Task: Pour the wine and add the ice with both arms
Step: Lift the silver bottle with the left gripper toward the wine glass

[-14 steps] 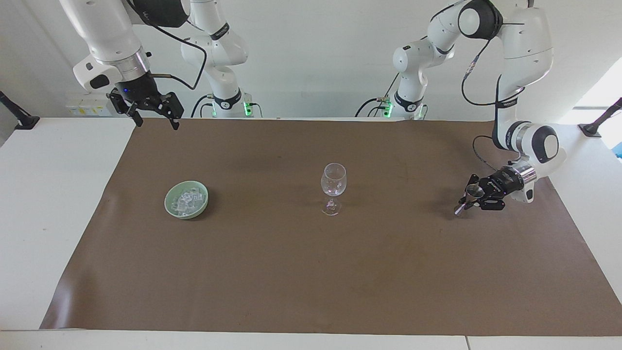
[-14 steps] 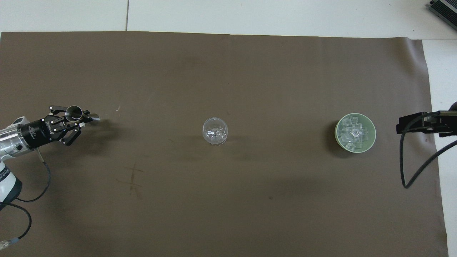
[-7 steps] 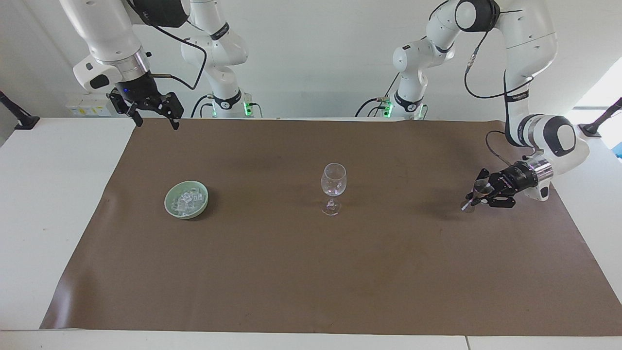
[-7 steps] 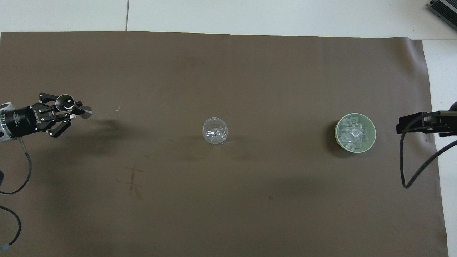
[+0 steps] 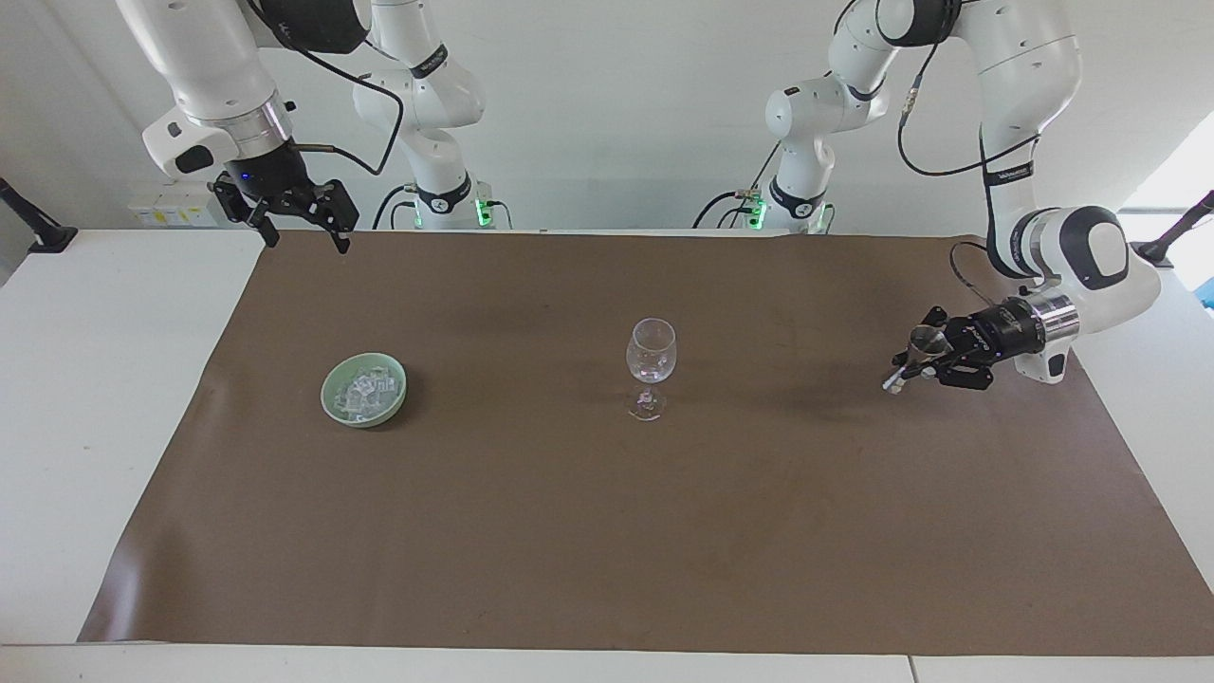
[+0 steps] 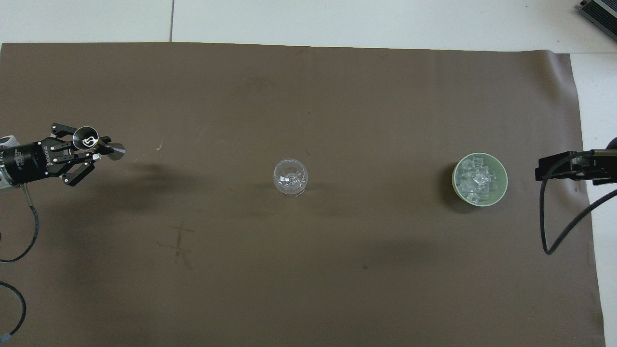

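Facing view
- Left gripper (image 5: 918, 363): I see it lying almost level over the brown mat (image 5: 607, 531) at the left arm's end of the table, clear of the surface, fingers clamped on a small metal jigger (image 5: 916, 349) with a wide cup on top and a narrow one angled down.
- Right gripper (image 5: 303, 220): I have it parked high over the mat's edge nearest the robots, at the right arm's end; the fingers stand wide apart with nothing between them. This arm waits.
- Wine glass (image 5: 651, 365): upright on its foot mid-mat, well apart from both grippers; I cannot tell what is in the bowl.
- Ice (image 5: 365, 392): clear cubes heaped in a pale green bowl (image 5: 334, 398) on the mat, toward the right arm's end.

Overhead view
- Left gripper (image 6: 91, 154): comes in from the frame's edge; the jigger (image 6: 87, 140) shows its round open mouth facing up, the smaller cup sticking out past the fingertips toward the glass.
- Wine glass (image 6: 290, 177): seen down its mouth, between jigger and bowl, touching neither.
- Ice (image 6: 477, 180): fills the green bowl (image 6: 504, 179).
- Right gripper (image 6: 569, 166): only a black part and a looping cable show, beside the bowl and apart from it.
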Robot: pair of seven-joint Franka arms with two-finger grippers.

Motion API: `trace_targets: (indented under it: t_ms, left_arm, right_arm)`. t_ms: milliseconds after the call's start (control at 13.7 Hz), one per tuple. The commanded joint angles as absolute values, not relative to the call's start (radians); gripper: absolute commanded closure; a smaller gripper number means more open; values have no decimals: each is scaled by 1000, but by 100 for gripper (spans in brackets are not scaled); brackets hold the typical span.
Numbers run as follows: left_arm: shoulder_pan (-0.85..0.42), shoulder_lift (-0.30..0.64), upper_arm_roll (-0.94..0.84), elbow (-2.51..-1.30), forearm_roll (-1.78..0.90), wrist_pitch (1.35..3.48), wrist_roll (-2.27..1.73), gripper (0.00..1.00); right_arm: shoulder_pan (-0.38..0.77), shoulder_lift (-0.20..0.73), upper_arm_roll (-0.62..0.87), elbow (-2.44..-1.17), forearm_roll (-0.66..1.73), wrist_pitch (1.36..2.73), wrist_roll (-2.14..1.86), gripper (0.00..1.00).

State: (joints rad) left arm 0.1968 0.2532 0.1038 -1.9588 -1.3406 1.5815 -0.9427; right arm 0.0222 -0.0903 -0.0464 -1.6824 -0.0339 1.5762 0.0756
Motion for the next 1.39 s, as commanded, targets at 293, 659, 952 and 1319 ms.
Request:
trace_targets:
  t_ms: [293,659,952,1319]
  left_arm:
    - [51,141,115,-1980,-1328,1643,-1106,100]
    - [-92,103,115,-1973,-1330,1782,-1192,100]
    - [-181,84,115,-1971,-1322,1874,-1200,100]
    - [-273,77,112,-1971,-1255,1979,-1200,100]
  right_arm:
    - [18,-114,-43,-1706,-34,1574,48,0]
    - [17,-114,-44,-1706,-34,1574,48,0]
    - [17,-114,-43,-1706,-34,1574,48,0]
    - [17,-114,-44,-1706,-34,1574,48,0]
